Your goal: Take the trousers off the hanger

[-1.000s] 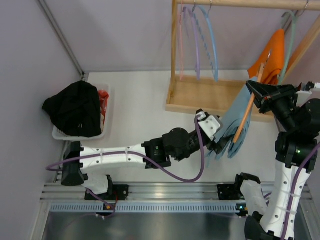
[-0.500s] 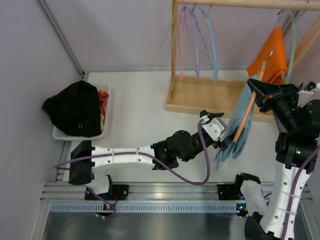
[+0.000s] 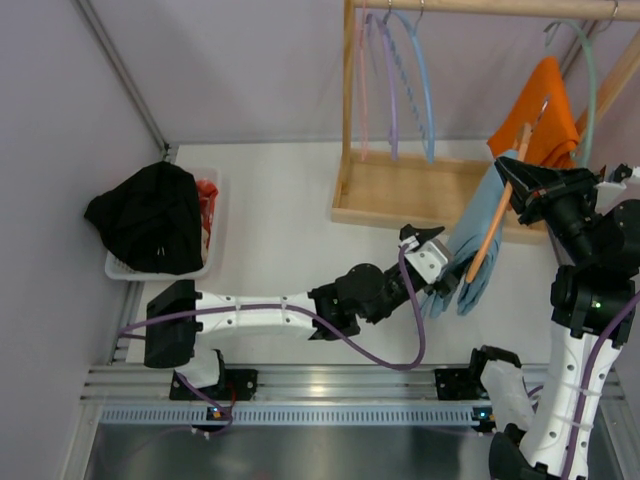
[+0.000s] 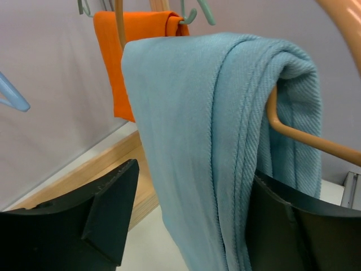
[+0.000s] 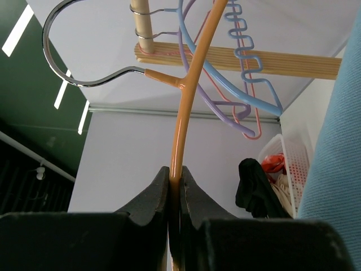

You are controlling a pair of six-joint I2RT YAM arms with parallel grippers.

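The overhead view is the only one with the whole layout. The light blue trousers [image 3: 470, 235] are draped over the peach-orange hanger [image 3: 493, 228], up off the white tabletop [image 3: 280, 230] and just in front of the wooden rack [image 3: 400, 190]. The right tool [image 3: 522, 185] is at the top end and the left tool [image 3: 447, 285] is down at the hanging end of the cloth. A black cloth heap [image 3: 150, 215] sits in a basket [image 3: 115, 268] well off to the left. From up there you can't really tell how wide either tool is.

The wrist cams sort that out. In the left wrist view, the left tool [image 4: 194, 175] is spread wide with the trousers [image 4: 208, 141] hanging down between its fingers [image 4: 110, 209]. There's a sliver of gap on the left side, while the right finger looks to be right against the cloth or just behind it, so it isn't pinching anything. You can also see the fabric folded over the hanger's rod [image 4: 304, 138], with the orange garment [image 4: 135, 62] on its mint-green hanger [image 4: 194, 14] behind.

In the right wrist view, the right tool [image 5: 175, 175] is clamped tight on the hanger [image 5: 189, 96], with no gap between the fingers. The chrome hook [image 5: 84, 51] curls off to the left, a blue hanger [image 5: 242, 73] hangs from the rail behind, and the trousers [image 5: 338, 141] are just a blue strip at the right edge.
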